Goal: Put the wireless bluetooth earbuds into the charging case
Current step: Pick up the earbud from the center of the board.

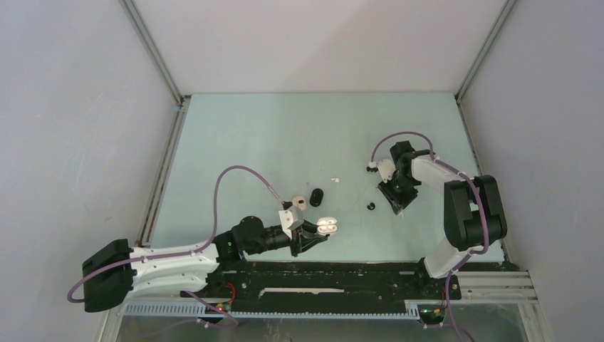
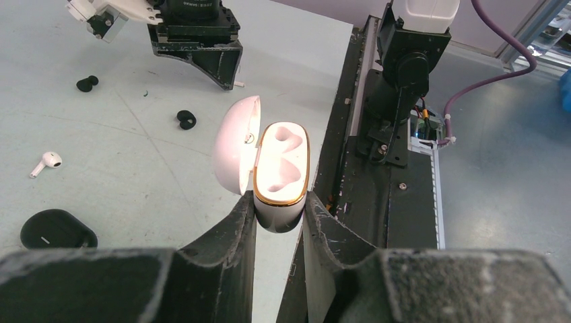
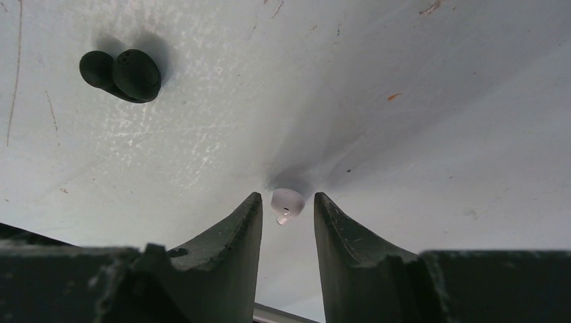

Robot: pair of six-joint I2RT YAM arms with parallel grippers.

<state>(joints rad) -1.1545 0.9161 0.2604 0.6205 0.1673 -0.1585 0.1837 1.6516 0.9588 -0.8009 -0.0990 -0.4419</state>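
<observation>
My left gripper is shut on an open white charging case. In the left wrist view the fingers clamp the case base, with its lid hinged open to the left and both gold-rimmed wells empty. My right gripper is down at the table, open. In the right wrist view its jaws straddle a white earbud with a gap on each side. A black earbud lies to the upper left, and it also shows in the top view. Another white earbud lies mid-table.
A shut black case lies just beyond the left gripper and also shows in the left wrist view. A second black earbud lies near the right wrist. The black base rail runs along the near edge, close in front of the white case.
</observation>
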